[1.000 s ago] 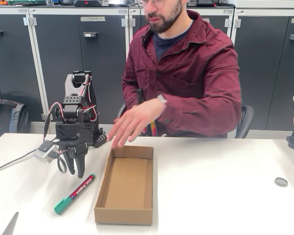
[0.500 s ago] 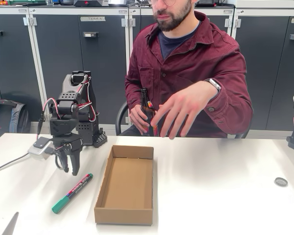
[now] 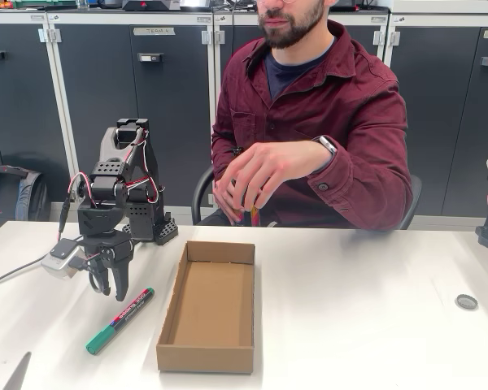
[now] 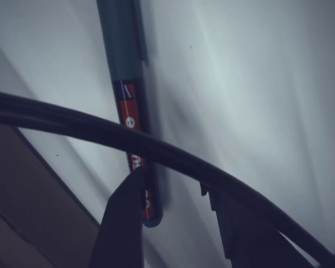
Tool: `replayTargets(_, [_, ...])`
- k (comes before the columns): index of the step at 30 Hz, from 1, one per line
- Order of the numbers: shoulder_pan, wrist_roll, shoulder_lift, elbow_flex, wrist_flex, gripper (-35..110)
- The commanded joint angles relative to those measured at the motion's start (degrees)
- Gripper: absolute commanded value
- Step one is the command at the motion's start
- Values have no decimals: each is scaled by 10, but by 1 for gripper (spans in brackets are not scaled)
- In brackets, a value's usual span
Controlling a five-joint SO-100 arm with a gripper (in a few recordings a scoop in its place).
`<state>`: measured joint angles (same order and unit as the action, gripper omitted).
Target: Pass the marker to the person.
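Pincer (image 3: 111, 286): shifted left, slightly parted, gripping nothing.
Marker (image 3: 120, 320): just below its tips, probably untouched; grasp pending.

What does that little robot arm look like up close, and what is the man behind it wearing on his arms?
The arm is black plastic, blocky, with red, white and black wires looping along it and a small grey box hanging at its side. Its gripper ends in two dark pointed fingers; in the wrist view a black cable arcs across them. The person has long maroon shirt sleeves and a wristwatch.
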<state>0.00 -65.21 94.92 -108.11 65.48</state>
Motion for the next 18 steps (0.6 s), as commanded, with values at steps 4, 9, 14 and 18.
replayTargets(4, [-51,26,13,61,47,17])
replayTargets(9, [-56,10,18,45,33,17])
replayTargets(14, [-49,1,-2,7,-4,17])
replayTargets(18, [-49,8,-22,-3,-16,17])
